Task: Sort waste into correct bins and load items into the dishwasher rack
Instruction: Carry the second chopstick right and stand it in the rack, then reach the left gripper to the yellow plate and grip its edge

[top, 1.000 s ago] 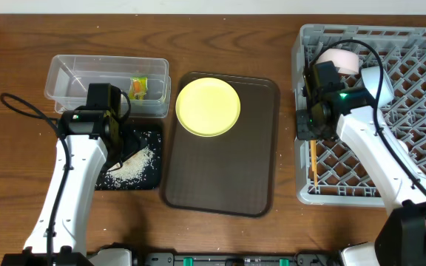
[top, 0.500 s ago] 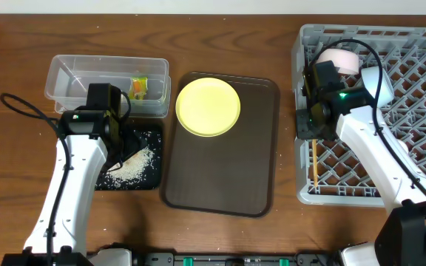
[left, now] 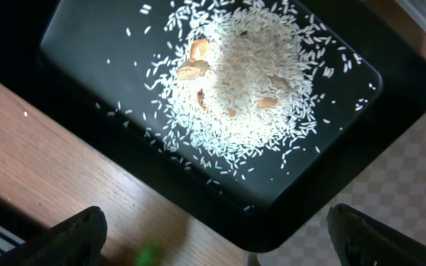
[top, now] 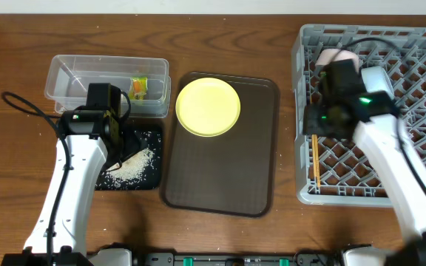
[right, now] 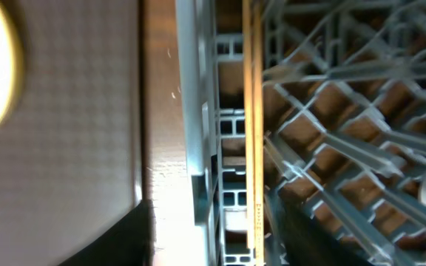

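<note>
The wooden chopsticks (top: 314,158) lie inside the grey dishwasher rack (top: 346,33), along its left wall. My right gripper (top: 324,122) hovers just above them, open; in the right wrist view the chopsticks (right: 252,133) run between its spread fingers (right: 117,236) without being pinched. My left gripper (top: 120,139) is open over the black tray (top: 152,140), which holds a heap of rice crumbs (left: 242,81). The snack wrapper (top: 139,87) sits in the clear tub (top: 72,81). The yellow plate (top: 208,106) rests on the brown serving tray (top: 220,170). A pale bowl (top: 339,56) stands in the rack's far left corner.
Stray rice grains (top: 109,179) lie at the black tray's front left edge. The rack's left wall (right: 198,111) stands right beside the brown tray's edge. Bare wooden table (top: 13,66) shows to the left and front.
My right gripper has opened above the chopsticks, which still rest in the rack; the right arm has shifted a little to the right. The left arm has not moved.
</note>
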`<act>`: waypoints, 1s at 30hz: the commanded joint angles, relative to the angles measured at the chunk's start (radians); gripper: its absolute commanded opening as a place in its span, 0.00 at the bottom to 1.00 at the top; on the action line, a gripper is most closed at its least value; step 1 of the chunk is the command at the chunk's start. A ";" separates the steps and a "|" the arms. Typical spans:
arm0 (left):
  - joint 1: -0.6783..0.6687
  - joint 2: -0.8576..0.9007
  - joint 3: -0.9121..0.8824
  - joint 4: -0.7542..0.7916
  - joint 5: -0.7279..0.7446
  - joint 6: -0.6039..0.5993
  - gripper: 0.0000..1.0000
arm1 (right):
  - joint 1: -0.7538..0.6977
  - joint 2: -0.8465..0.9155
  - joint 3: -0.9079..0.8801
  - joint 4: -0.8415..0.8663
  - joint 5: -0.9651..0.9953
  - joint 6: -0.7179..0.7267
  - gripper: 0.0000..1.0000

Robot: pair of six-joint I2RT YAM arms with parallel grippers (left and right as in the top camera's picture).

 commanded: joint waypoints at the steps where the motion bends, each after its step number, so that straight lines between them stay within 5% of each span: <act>1: 0.005 0.006 0.012 0.032 0.050 0.112 0.98 | -0.058 -0.111 0.002 -0.010 -0.050 0.010 0.79; 7: -0.050 0.006 0.013 0.167 0.210 0.247 0.98 | -0.118 -0.186 0.002 -0.024 -0.049 -0.066 0.90; 20: -0.357 0.118 0.058 0.515 0.158 0.346 0.98 | -0.129 -0.157 0.002 0.015 -0.042 -0.092 0.91; 30: -0.457 0.404 0.316 0.537 0.156 0.346 0.98 | -0.129 -0.157 0.002 0.014 -0.043 -0.107 0.91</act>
